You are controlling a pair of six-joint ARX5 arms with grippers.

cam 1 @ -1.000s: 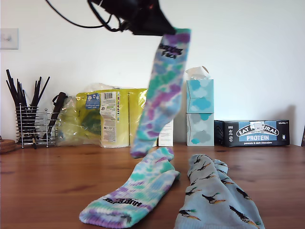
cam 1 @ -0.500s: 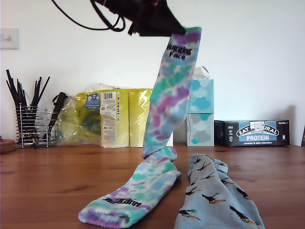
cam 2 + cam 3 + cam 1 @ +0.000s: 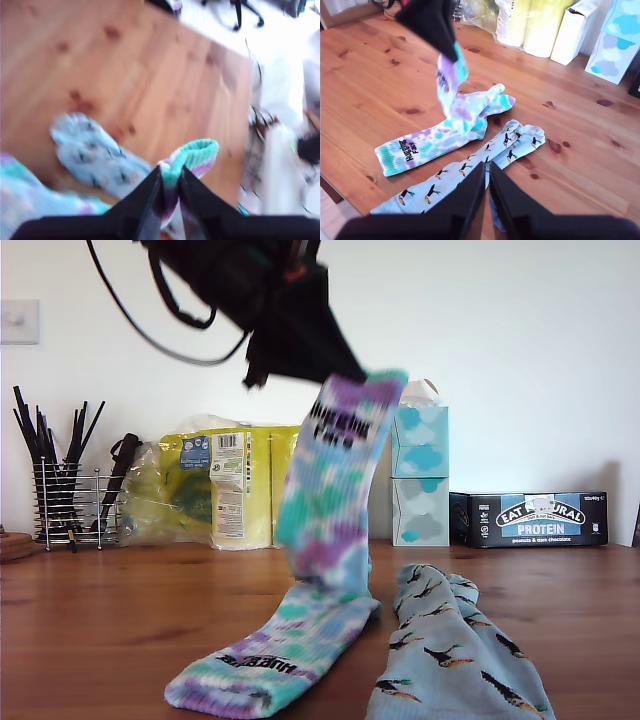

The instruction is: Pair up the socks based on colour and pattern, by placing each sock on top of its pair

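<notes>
My first gripper [image 3: 335, 375] is shut on the cuff of a tie-dye sock [image 3: 328, 490] with black lettering, and the sock hangs down from it. The foot end of that hanging tie-dye sock touches the second tie-dye sock [image 3: 275, 655], which lies flat on the table. In the first wrist view the jaws [image 3: 170, 182] pinch the teal cuff [image 3: 195, 152]. To the exterior view's right of the flat sock lie the light blue bird socks [image 3: 450, 660], showing two toe ends [image 3: 522, 136]. My second gripper [image 3: 486, 175] hovers shut and empty above them, out of the exterior view.
Along the wall at the back of the wooden table [image 3: 100, 620] stand a wire holder of black utensils [image 3: 65, 500], yellow wrapped packs [image 3: 225, 485], stacked tissue boxes [image 3: 420, 475] and a dark protein-bar box [image 3: 528, 518].
The first gripper has come down and shifted toward the exterior view's left. The hanging sock dropped with it, and its foot now rests bunched on the flat tie-dye sock.
</notes>
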